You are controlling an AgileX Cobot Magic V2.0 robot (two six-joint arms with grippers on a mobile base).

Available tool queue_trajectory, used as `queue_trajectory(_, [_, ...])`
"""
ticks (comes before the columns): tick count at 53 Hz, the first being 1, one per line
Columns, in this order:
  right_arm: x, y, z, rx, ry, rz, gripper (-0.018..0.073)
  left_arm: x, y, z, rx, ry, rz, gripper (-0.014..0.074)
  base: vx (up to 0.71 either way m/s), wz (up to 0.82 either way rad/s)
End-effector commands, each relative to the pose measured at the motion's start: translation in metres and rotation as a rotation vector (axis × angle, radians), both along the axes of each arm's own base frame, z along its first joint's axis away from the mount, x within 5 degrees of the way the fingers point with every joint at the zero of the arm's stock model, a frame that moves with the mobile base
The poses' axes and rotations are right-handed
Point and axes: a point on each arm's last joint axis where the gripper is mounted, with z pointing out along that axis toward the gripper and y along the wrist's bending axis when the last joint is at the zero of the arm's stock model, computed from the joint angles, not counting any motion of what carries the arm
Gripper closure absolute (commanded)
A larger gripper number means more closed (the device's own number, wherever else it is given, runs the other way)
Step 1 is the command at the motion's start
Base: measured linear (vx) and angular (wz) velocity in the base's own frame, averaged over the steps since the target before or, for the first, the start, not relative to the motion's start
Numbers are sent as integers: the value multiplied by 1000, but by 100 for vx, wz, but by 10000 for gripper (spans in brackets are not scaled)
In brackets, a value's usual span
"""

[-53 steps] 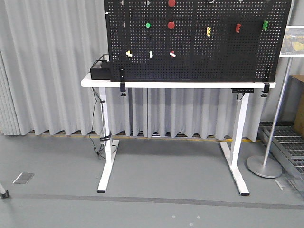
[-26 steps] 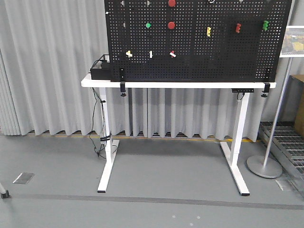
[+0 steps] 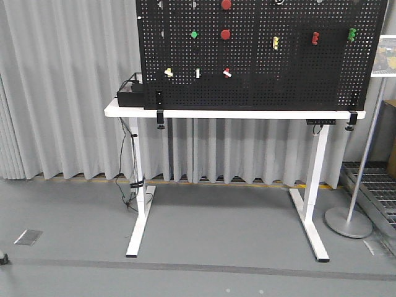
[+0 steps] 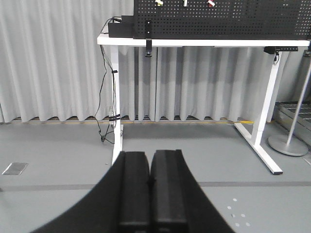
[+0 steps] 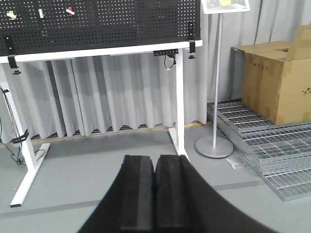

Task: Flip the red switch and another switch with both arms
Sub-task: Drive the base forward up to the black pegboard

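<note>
The red switch (image 3: 227,73), a small toggle with a red base and a white lever, sits in the upper middle of the front view. It is on the lowest row of the black pegboard (image 3: 260,86), which stands on the white desk (image 3: 235,114). The pale yellow switch (image 3: 168,72) is on the same row, further left, with a green-based toggle (image 3: 197,73) between the two. Both hands are well apart from the board, low in their wrist views above the grey floor. The left hand (image 4: 149,156) is clenched, fingers pressed flat together with nothing between them. The right hand (image 5: 155,158) is clenched and empty in the same way.

The likeliest slip is hitting the wrong control. The three white-lever toggles look alike and sit near one another, so a small aiming error lands on the green-based one. The round red push buttons (image 3: 225,34) just above the red switch, and the all-red toggle (image 3: 315,38) in the upper right, share its colour and could draw a hand off target. In both wrist views the switches are only specks at the top edge, so fine aim has to come late.

The levers are short. A blunt clenched hand may slide past one, or press the base or board instead and shove the pegboard. A hand rising from this low could catch the desk's front edge below the row. With both targets on the left half of the board, the arms may crowd each other.
</note>
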Motion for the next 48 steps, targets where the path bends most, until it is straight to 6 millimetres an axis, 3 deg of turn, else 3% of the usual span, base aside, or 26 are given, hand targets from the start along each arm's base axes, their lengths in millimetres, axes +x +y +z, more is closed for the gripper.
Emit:
queue_trajectory(1, [0, 1, 6, -28, -85, 9, 566, 0, 0, 3, -15, -84, -2, 594, 20, -1])
queue_trajectory(48, [0, 1, 6, -28, -85, 9, 566, 0, 0, 3, -15, -84, -2, 594, 34, -2])
